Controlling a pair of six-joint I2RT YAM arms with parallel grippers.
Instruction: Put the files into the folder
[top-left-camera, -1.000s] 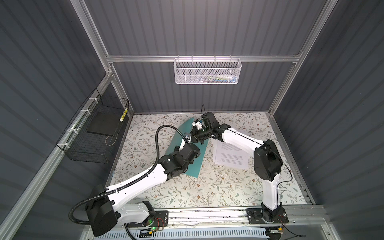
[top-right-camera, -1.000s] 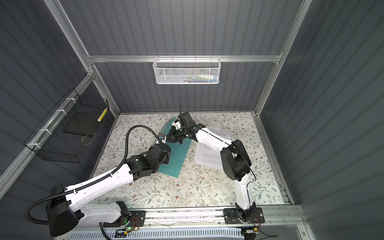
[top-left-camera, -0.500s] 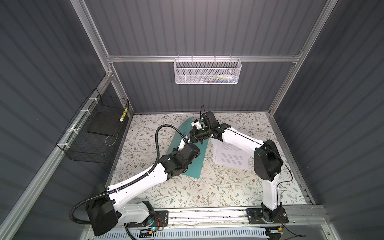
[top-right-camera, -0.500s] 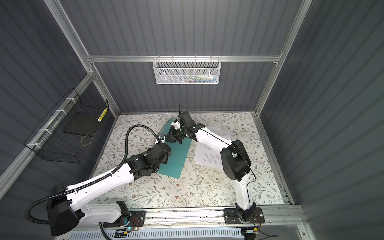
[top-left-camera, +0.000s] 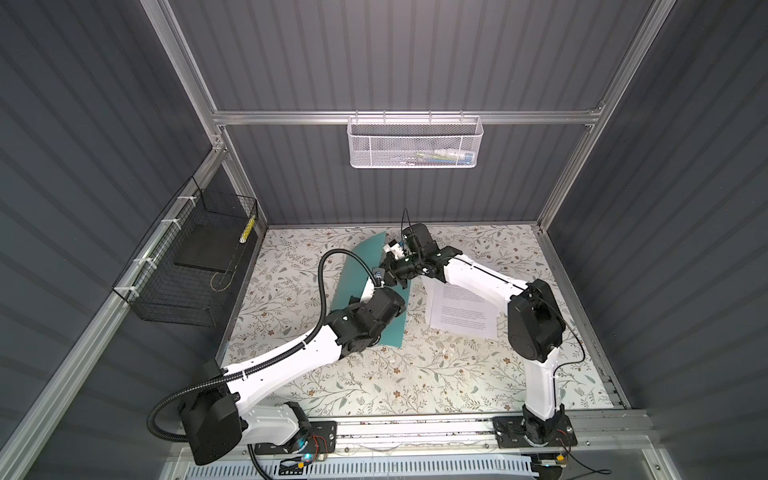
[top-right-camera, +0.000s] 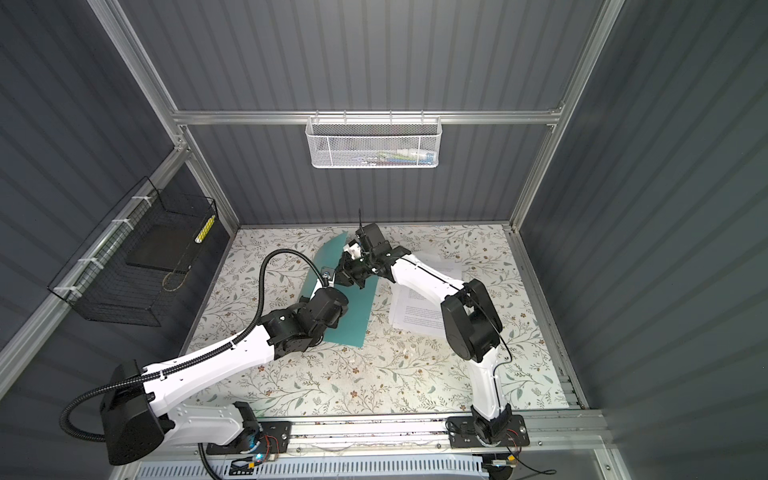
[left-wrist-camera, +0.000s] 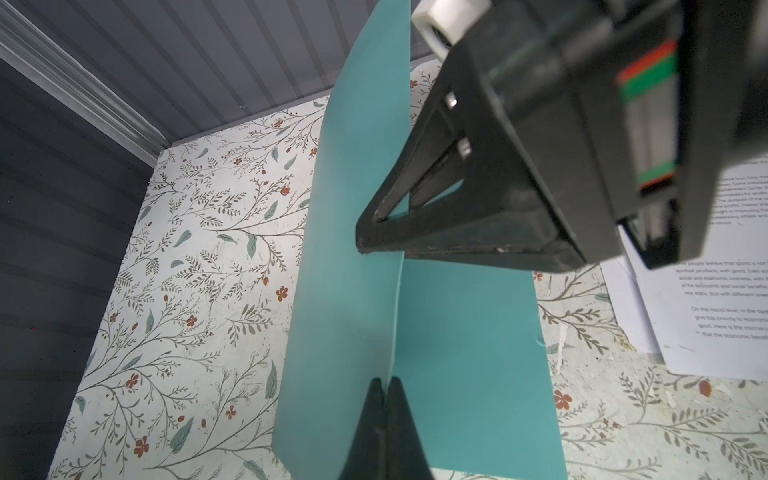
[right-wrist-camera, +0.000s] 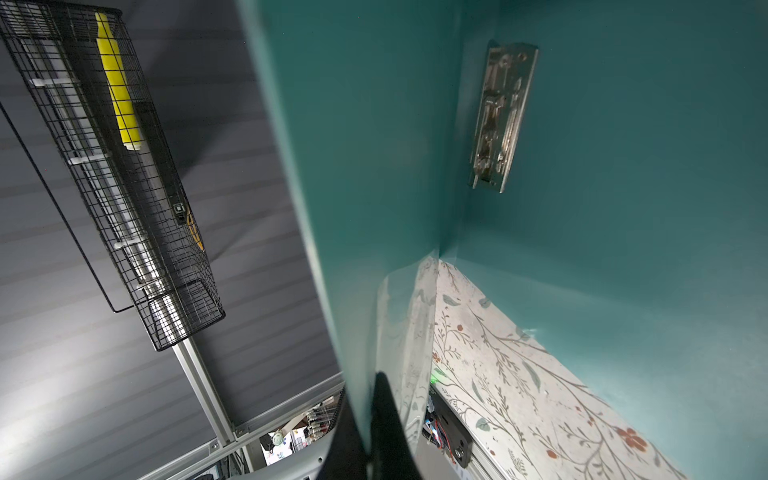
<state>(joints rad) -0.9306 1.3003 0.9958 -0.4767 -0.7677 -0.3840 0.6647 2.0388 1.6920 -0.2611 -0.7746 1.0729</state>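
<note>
The teal folder (top-left-camera: 397, 328) lies on the floral table with its front cover (left-wrist-camera: 353, 208) raised almost upright. My right gripper (right-wrist-camera: 368, 386) is shut on the cover's free edge, near its far end. My left gripper (left-wrist-camera: 385, 380) is shut on the same edge, nearer the front. Inside the folder, a metal clip (right-wrist-camera: 500, 116) sits by the spine. A clear flap (right-wrist-camera: 409, 332) lines the cover. The files (top-left-camera: 461, 309), white printed sheets, lie flat to the right of the folder and are partly under the right arm. Both top views show the folder (top-right-camera: 353, 316) and files (top-right-camera: 415, 313).
A black wire basket (top-left-camera: 195, 266) hangs on the left wall, holding a dark slab (top-left-camera: 208, 247) and a yellow item (top-left-camera: 248, 230). A white mesh basket (top-left-camera: 413, 143) hangs on the back wall. Floral table surface (top-left-camera: 415, 382) stretches in front of the folder.
My left gripper has closed onto the raised cover's edge. The right gripper has kept its hold, and the cover stays up.
</note>
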